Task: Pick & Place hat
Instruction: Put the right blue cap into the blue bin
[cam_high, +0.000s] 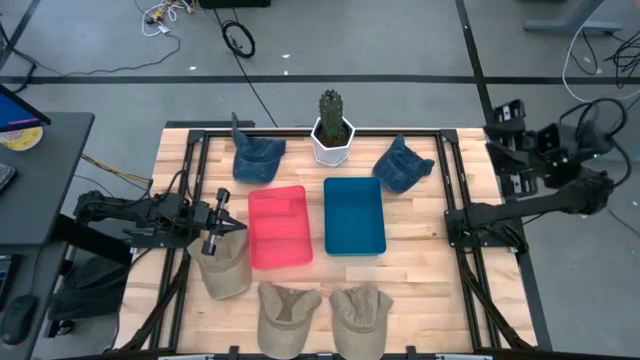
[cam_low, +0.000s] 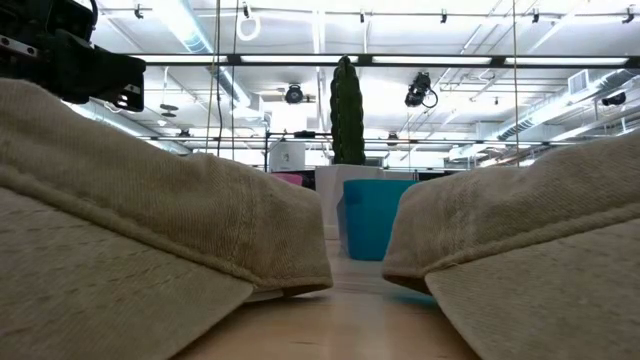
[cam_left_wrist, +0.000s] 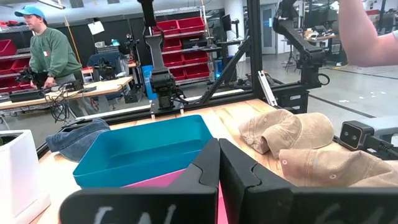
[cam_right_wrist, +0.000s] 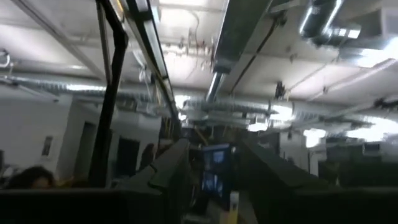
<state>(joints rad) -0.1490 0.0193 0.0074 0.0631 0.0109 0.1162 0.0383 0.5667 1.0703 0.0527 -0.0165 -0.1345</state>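
Left of centre in the high view, the left gripper (cam_high: 222, 222) hangs with fingers clenched on nothing over the upper edge of a tan fabric cap (cam_high: 225, 270), beside the pink plastic tray (cam_high: 279, 227). The right gripper (cam_right_wrist: 208, 168), moving off-table at right, is parted, empty.

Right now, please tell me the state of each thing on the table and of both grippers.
left gripper: shut, empty, above a tan hat
right gripper: partly open, empty, moving, off the table
pink bin: empty
blue bin: empty
blue hats: lying beside the cactus pot
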